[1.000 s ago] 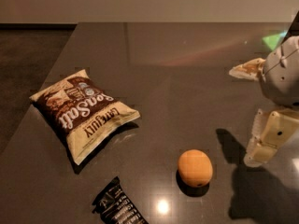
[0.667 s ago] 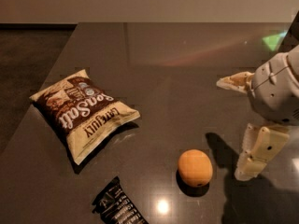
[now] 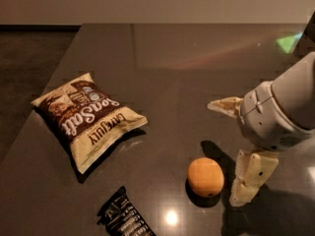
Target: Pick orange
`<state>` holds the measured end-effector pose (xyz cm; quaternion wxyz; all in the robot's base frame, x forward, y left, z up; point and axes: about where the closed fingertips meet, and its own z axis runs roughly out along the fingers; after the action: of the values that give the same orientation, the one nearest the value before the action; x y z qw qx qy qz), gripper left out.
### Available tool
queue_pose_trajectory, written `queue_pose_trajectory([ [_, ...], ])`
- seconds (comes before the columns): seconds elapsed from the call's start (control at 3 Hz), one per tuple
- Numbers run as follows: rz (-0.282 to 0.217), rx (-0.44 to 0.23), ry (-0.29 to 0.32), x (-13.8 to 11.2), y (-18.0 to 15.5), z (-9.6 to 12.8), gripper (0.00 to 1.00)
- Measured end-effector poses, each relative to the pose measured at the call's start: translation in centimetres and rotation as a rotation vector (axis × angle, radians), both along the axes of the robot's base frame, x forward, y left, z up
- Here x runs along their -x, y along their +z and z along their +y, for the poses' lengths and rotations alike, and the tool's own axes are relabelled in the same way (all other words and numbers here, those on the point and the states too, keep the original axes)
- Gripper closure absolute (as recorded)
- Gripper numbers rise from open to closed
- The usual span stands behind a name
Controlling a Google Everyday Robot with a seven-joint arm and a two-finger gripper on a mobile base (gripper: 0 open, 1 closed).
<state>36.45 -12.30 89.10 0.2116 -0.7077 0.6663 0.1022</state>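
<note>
The orange (image 3: 205, 176) is a small round fruit lying on the dark table (image 3: 187, 63), near the front and right of centre. My gripper (image 3: 231, 149) comes in from the right and hangs just to the right of the orange. It is open: one pale finger (image 3: 225, 105) points left above and behind the orange, the other finger (image 3: 250, 177) stands right beside the orange's right side. Nothing is between the fingers.
A brown and cream chip bag (image 3: 87, 119) lies at the left. A black snack bar wrapper (image 3: 124, 218) lies at the front edge, left of the orange. The table's left edge runs diagonally past the bag.
My gripper has moved left, towards the orange, and its lower finger now stands close beside the fruit. The orange, bag and wrapper have not moved.
</note>
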Motion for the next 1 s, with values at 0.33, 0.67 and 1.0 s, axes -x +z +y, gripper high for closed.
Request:
queue_pose_trajectory([
  [0.33,0.026,-0.008,0.028,0.8,-1.4,1.1,0.0],
  [0.67,0.039,-0.014,0.053,1.4,-2.7,2.0,0.0],
  [1.0,0.048,-0.019,0.075,1.8,-3.6,2.6,0.16],
])
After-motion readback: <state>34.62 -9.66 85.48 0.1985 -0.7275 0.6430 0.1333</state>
